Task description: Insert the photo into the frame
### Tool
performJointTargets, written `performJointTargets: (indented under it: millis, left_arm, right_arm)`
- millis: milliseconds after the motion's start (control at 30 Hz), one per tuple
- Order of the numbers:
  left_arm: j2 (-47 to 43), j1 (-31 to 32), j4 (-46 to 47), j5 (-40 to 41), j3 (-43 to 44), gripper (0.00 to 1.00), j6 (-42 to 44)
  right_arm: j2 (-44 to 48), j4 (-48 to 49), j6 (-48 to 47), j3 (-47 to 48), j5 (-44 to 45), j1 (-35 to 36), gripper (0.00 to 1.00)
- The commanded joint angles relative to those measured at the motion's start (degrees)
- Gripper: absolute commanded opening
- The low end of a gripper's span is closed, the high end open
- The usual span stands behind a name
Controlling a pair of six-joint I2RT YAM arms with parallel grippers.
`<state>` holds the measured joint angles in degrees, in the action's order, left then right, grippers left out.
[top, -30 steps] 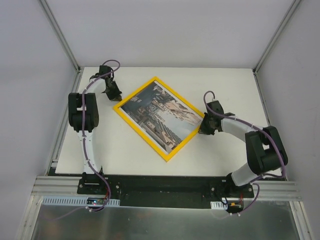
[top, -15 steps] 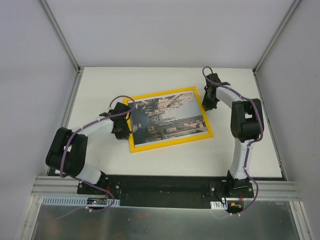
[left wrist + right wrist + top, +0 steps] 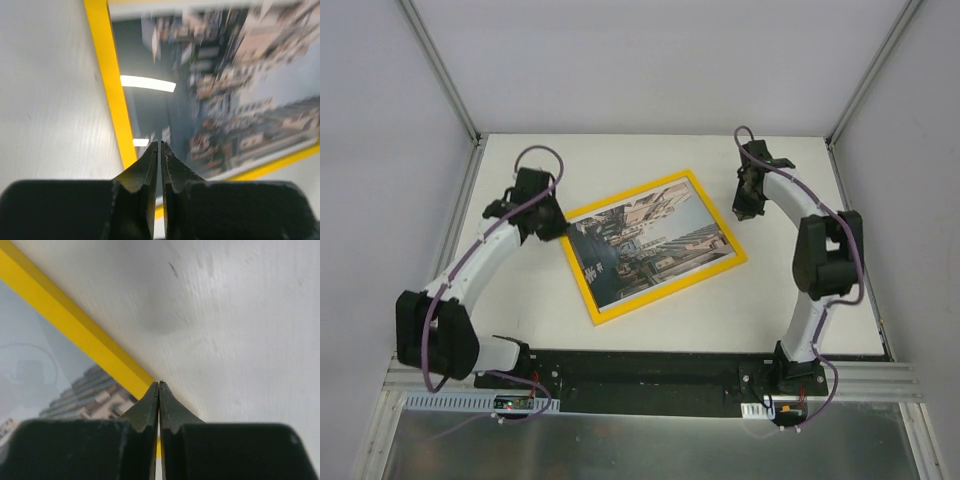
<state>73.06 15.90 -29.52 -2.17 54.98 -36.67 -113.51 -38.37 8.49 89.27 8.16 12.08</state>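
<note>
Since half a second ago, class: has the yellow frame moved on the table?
Yes. The frame has turned slightly counter-clockwise, and its near-left corner now lies closer to the near edge of the table.

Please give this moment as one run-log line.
photo: in frame | frame: flat on table | left gripper: shut, empty | right gripper: shut, empty

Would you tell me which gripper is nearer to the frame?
Left. The left gripper is at the frame's left corner, tips over its edge; the right gripper is just off its right edge, over the table.
</note>
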Motion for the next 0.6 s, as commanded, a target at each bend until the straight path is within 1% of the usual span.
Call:
performJointTargets:
  millis: [0, 133, 267, 367, 567]
  left_arm:
    - [12.61, -6.93, 1.04, -4.14, 13.54, 0.04, 5.72]
    - [24.83, -8.95, 1.83, -7.22, 25.24, 0.03, 7.84]
    - [32.92, -10.19, 3.41, -8.81, 31.05, 0.01, 6.26]
    - [37.85, -11.06, 3.59, -8.90, 34.92, 0.01, 6.52]
    - [44.36, -12.03, 3.77, -9.86, 38.18, 0.02, 7.66]
  right_arm:
    - [18.47, -0.67, 1.08, -12.33, 2.12, -0.21, 0.03]
    - [31.05, 3.91, 4.95, -28.42, 0.10, 1.36, 0.03]
    - [40.28, 6.90, 10.04, -40.73, -0.95, 5.58, 0.02]
    - [44.25, 10.06, 13.56, -46.46, -2.71, 8.04, 0.01]
    - [44.61, 14.37, 16.64, -51.30, -4.20, 9.90, 0.01]
